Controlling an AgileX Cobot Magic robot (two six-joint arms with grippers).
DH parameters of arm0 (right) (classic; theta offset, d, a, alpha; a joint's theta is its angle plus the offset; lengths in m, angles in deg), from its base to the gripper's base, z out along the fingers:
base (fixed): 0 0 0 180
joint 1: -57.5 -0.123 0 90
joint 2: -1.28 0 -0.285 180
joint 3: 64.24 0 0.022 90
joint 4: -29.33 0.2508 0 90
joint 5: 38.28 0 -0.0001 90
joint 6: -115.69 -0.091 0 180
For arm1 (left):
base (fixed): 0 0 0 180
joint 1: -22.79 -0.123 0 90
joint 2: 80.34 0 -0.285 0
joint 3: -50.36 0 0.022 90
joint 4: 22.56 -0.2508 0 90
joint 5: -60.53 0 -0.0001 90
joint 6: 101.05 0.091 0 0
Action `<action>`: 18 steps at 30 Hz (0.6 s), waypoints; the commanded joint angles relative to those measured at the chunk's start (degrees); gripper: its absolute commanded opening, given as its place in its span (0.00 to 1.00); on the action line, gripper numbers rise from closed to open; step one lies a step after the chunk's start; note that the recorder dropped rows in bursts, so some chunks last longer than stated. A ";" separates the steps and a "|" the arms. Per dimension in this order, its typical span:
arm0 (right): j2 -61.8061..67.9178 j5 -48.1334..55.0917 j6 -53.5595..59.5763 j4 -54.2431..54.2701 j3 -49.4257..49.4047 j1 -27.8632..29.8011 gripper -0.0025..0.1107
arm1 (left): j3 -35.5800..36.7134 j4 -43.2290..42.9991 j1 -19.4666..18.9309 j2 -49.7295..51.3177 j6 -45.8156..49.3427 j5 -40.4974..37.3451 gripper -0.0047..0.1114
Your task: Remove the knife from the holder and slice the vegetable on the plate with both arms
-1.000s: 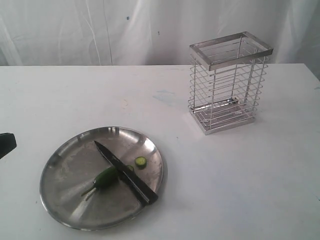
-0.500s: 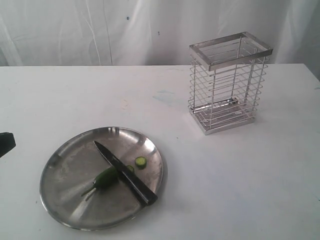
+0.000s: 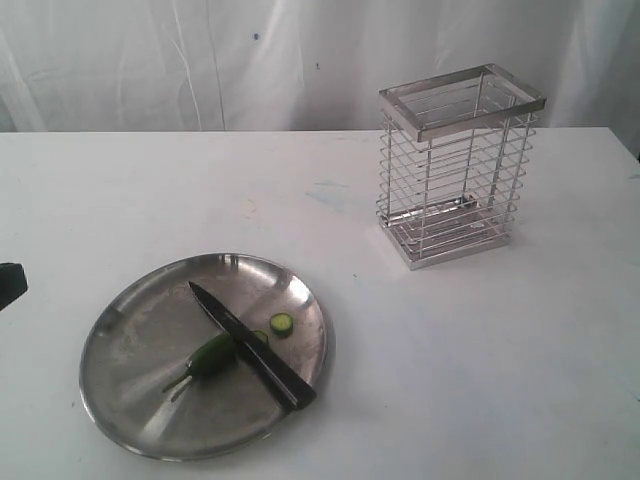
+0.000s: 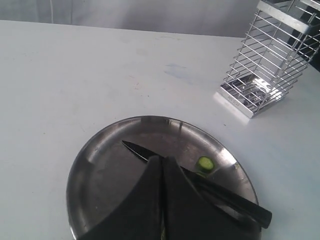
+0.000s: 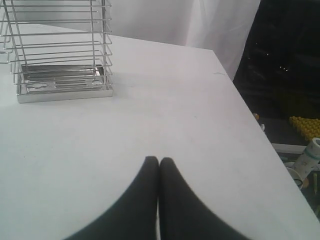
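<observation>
Lying across the plate [image 3: 120, 400] at the exterior view's lower left, the knife [image 3: 250, 345] rests against the vegetable [image 3: 212, 357], one slice [image 3: 282, 323] cut; the holder [image 3: 455, 165] stands empty, so little seems left. Only the wrist views reveal the left claw [image 4: 161, 165] and right claw [image 5: 159, 162] both closed, empty.

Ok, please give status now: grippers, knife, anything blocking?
Left gripper, right gripper shut, holding nothing. Knife lies on plate across vegetable; one slice cut. Nothing blocking.
</observation>
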 commanded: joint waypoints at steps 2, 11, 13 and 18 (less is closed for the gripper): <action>-0.25 0.10 0.00 -0.52 -0.23 0.34 0.02 | 0.37 0.85 -0.04 -0.41 -0.39 -0.53 0.04; -0.25 0.10 0.00 -0.52 -0.23 0.34 0.02 | 2.42 -1.76 -6.53 -25.66 1.03 -6.13 0.04; -0.25 0.10 0.00 -0.52 -0.23 0.34 0.02 | 2.42 -1.76 -7.78 -33.23 4.26 -7.53 0.04; -0.25 0.10 0.00 -0.52 -0.23 0.34 0.02 | 2.42 -18.16 -7.77 -34.01 -6.63 -9.87 0.04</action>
